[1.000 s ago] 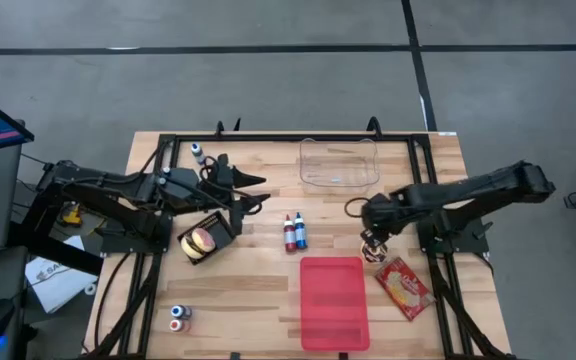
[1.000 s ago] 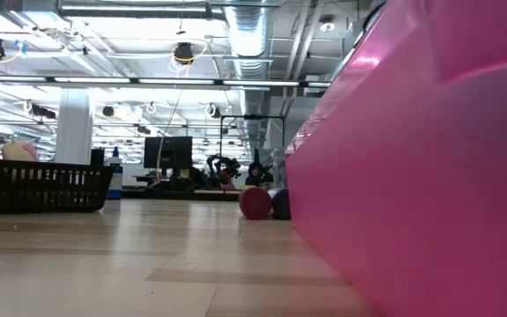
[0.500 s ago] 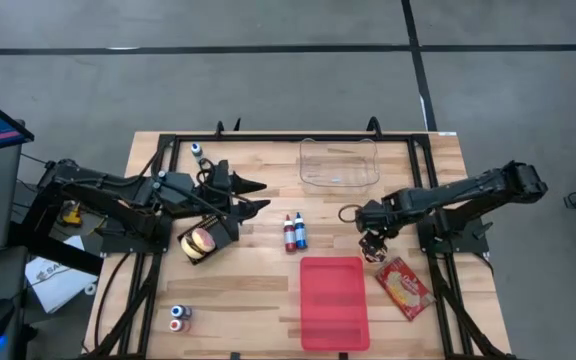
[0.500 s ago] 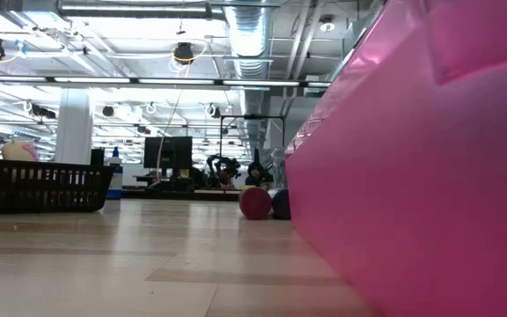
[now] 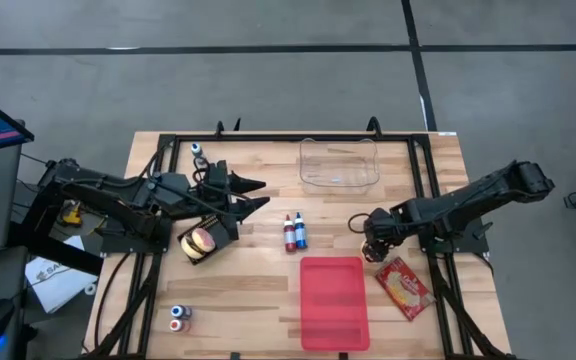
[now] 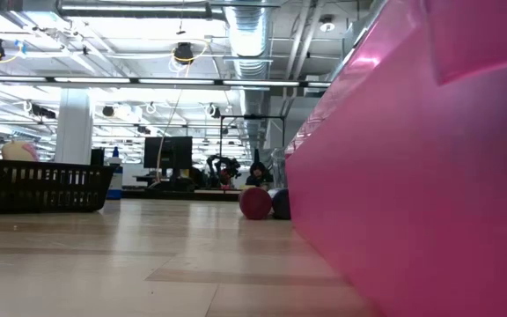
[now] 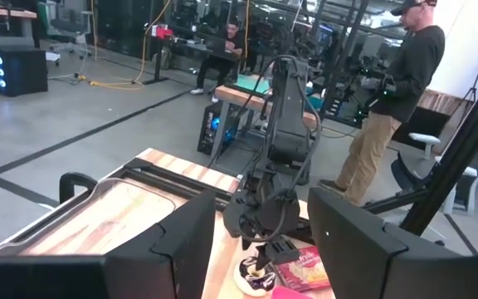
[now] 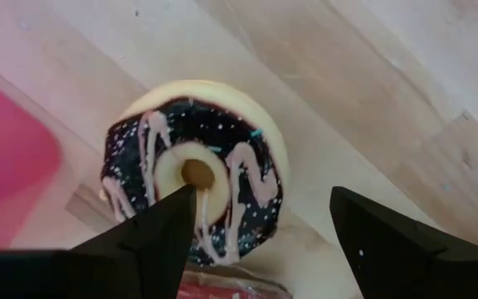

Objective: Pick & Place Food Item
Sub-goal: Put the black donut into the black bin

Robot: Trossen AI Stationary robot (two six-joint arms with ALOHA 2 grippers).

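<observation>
A donut (image 8: 197,170) with dark icing and pale stripes lies flat on the wooden table, between the red tray (image 5: 334,300) and a red snack packet (image 5: 404,287). My right gripper (image 8: 262,199) points down just above the donut. It is open, with one finger over the donut and the other beyond its edge. In the left wrist view the donut (image 7: 251,278) shows under the right arm (image 7: 276,166). My left gripper (image 5: 256,195) hangs open and level over the table's left half, with nothing between its fingers.
A clear tub (image 5: 339,163) stands at the far edge. Two small bottles (image 5: 294,232) lie mid-table. A black basket (image 5: 205,241) with a burger sits under the left arm. More little bottles (image 5: 179,318) are at the near left. People stand beyond the table (image 7: 397,100).
My right gripper has sunk toward the donut, still pointing down. The donut has not moved.
</observation>
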